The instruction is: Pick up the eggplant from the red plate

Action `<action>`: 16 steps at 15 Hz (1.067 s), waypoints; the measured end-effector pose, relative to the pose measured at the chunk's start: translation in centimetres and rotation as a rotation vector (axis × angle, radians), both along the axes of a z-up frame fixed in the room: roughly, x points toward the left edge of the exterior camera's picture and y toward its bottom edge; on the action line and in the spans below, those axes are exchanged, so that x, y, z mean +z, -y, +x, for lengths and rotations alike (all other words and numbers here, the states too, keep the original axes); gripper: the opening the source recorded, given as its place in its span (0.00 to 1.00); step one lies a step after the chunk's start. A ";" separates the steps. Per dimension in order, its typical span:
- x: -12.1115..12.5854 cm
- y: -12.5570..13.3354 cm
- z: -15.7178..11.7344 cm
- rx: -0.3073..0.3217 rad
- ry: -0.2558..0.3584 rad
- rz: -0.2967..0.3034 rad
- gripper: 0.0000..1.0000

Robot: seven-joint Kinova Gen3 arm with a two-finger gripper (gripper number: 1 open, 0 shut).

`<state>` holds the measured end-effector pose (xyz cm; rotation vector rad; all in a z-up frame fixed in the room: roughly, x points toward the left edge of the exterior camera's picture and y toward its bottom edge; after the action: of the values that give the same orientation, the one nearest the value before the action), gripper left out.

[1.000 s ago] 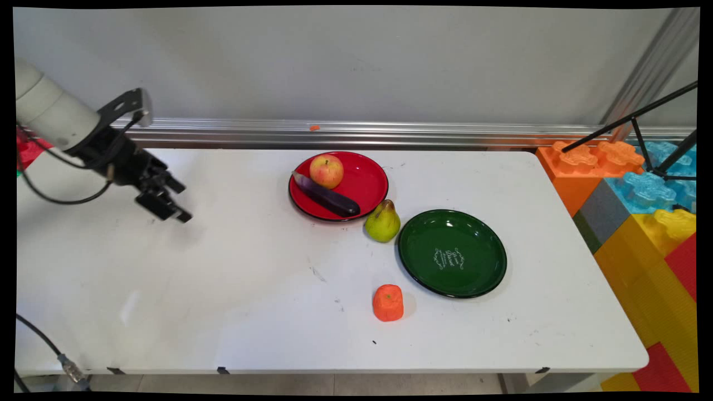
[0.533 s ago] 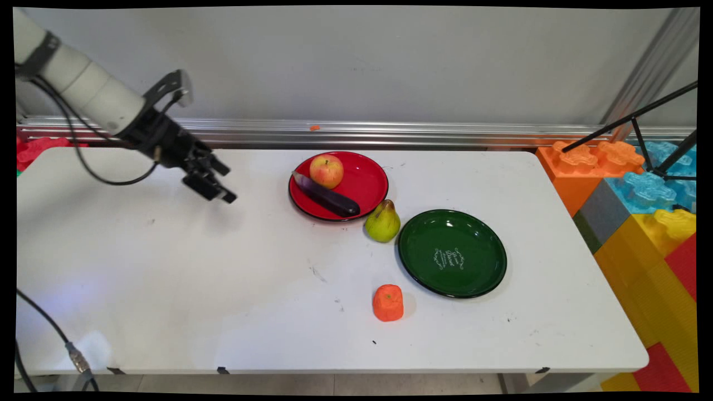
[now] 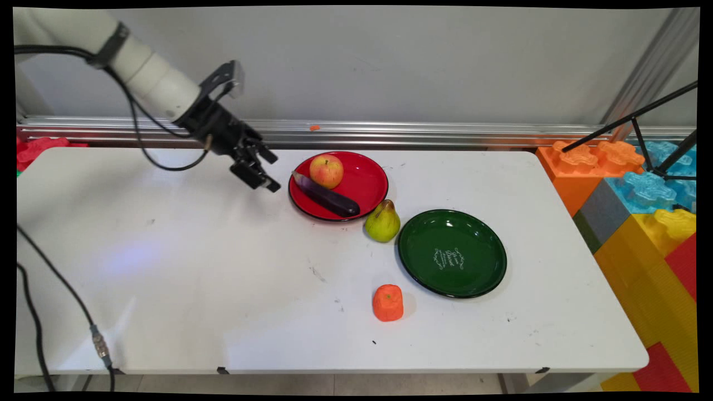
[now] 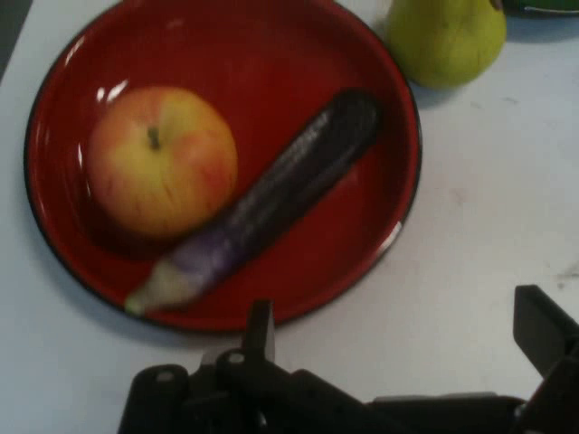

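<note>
In the upper left of the main view, the gripper (image 3: 266, 174) hangs above the table (image 3: 195, 267), just left of the red plate (image 3: 367, 184). Its fingers are spread apart, and nothing is between them; they touch no thing. In the hand view one finger (image 4: 261, 330) rises at the bottom centre and the other (image 4: 543, 325) at the bottom right, with bare table between them, and the gripper (image 4: 403, 330) sits just below the plate's (image 4: 271, 54) rim.

The red plate holds two things. An apple (image 3: 326, 170) lies in its upper left part, and a dark purple eggplant (image 3: 326, 195) lies slanted across the plate below the apple, with its pale stem end at the plate's left rim, the side nearest the gripper. In the hand view the apple (image 4: 163, 174) and the eggplant (image 4: 267, 203) are touching.

A pear (image 3: 382, 221) stands on the table just beside the red plate's lower right rim, between it and a green plate (image 3: 452, 253). In the hand view the pear (image 4: 446, 38) shows at the top edge. The green plate is right of centre and has only white lettering in its middle. An orange fruit (image 3: 387, 302) sits on the table below the pear, near the green plate's lower left rim but apart from it.
</note>
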<state>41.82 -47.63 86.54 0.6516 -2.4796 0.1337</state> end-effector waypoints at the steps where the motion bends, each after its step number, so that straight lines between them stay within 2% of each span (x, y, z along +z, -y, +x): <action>1: -0.1 0.9 -0.6 -0.033 0.007 -0.009 1.00; 9: -1.6 6.1 -3.8 -0.370 0.124 -0.062 1.00; 16: -2.8 9.0 -6.4 -0.542 0.193 -0.102 1.00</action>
<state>35.38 -56.65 83.79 -0.0924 -2.7165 0.1171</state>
